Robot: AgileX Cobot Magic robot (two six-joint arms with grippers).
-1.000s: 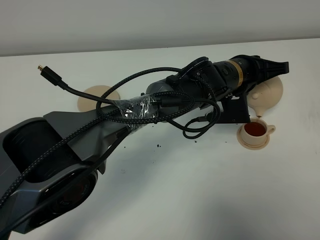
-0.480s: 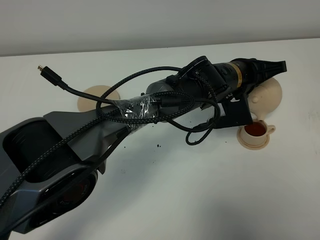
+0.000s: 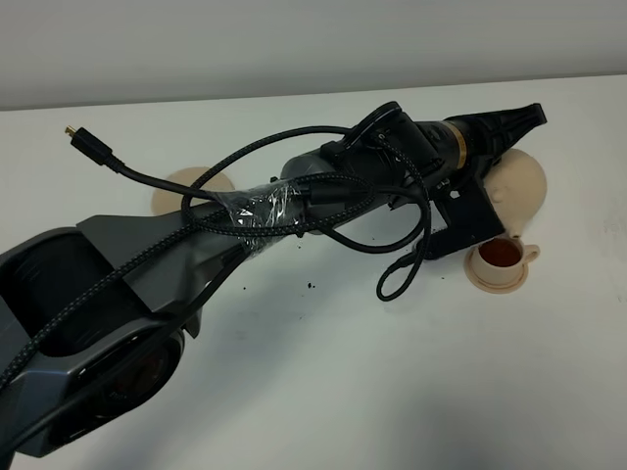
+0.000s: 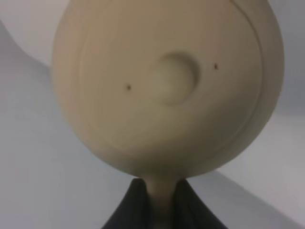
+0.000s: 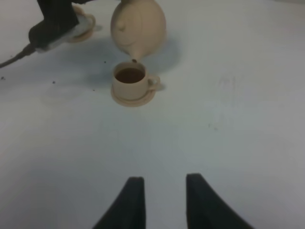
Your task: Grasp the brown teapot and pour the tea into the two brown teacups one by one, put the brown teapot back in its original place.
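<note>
My left gripper (image 3: 521,121) reaches across to the far right and is shut on the loop handle of the brown teapot (image 3: 521,186). In the left wrist view the teapot (image 4: 167,86) fills the frame, its handle pinched between the dark fingers (image 4: 128,210). In the right wrist view its spout hangs just above a brown teacup (image 5: 129,78) holding dark tea (image 5: 128,75). That teacup (image 3: 502,256) stands on its small saucer (image 3: 495,283). My right gripper (image 5: 164,202) hovers open over bare table, well short of the cup. The wide saucer (image 3: 176,191) lies at the far left, partly behind the arm.
The left arm with its looping black cables (image 3: 392,264) crosses the white table (image 3: 392,382) diagonally. A loose cable plug (image 3: 83,139) sticks out at the far left. A tan saucer edge (image 5: 85,25) peeks from behind the arm's black mount. Dark specks (image 3: 309,286) dot the table.
The left gripper has turned and swung back a little, taking the teapot with it, so its spout has lifted away from the filled teacup. The cup has not moved.
</note>
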